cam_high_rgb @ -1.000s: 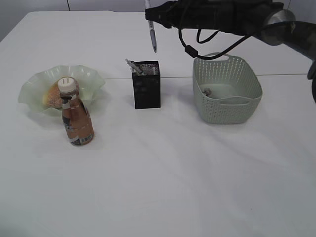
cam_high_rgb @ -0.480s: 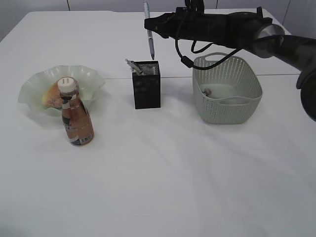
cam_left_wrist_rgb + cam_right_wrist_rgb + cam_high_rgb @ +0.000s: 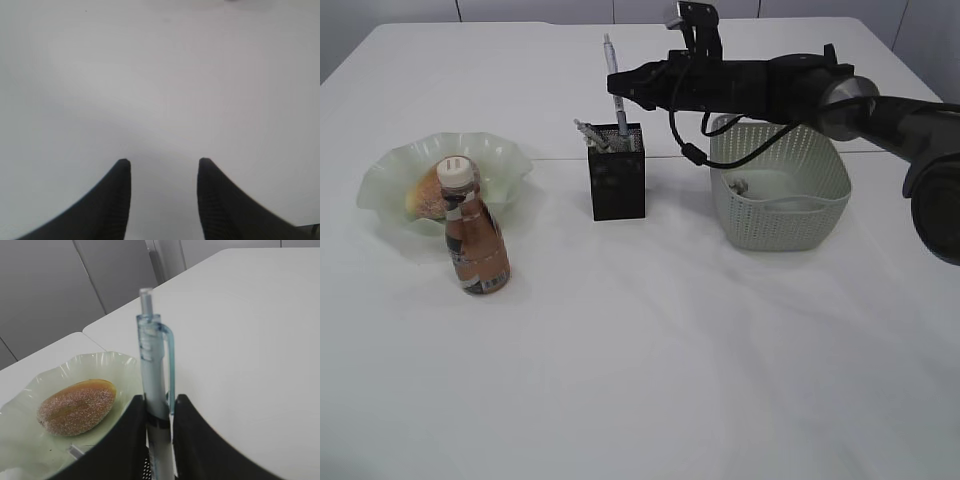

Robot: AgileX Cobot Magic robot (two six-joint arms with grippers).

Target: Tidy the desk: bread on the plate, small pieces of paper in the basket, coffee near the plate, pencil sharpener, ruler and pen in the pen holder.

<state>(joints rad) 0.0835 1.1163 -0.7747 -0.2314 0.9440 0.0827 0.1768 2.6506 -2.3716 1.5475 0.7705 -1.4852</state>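
Observation:
My right gripper [image 3: 623, 88] is shut on the pen [image 3: 610, 60], a pale blue translucent one held upright, its lower end dipping into the black mesh pen holder [image 3: 617, 180]. In the right wrist view the pen [image 3: 152, 365] stands between the right gripper [image 3: 157, 399] fingers. A pale strip, the ruler [image 3: 590, 133], leans out of the holder's left corner. The bread [image 3: 76, 406] lies in the pale green plate [image 3: 390, 170]. The coffee [image 3: 475, 240] stands upright just in front of the plate. My left gripper [image 3: 162, 161] hangs open over bare desk. The pencil sharpener is hidden.
The grey-green basket [image 3: 780, 215] stands right of the pen holder, under my right arm, with a small scrap of paper [image 3: 740, 185] inside. A cable loops down from the arm beside the basket's left rim. White desk [image 3: 670, 350] stretches in front.
My right gripper has come down and slightly left with the pen, whose tip went from above the pen holder down into it. Nothing else moved.

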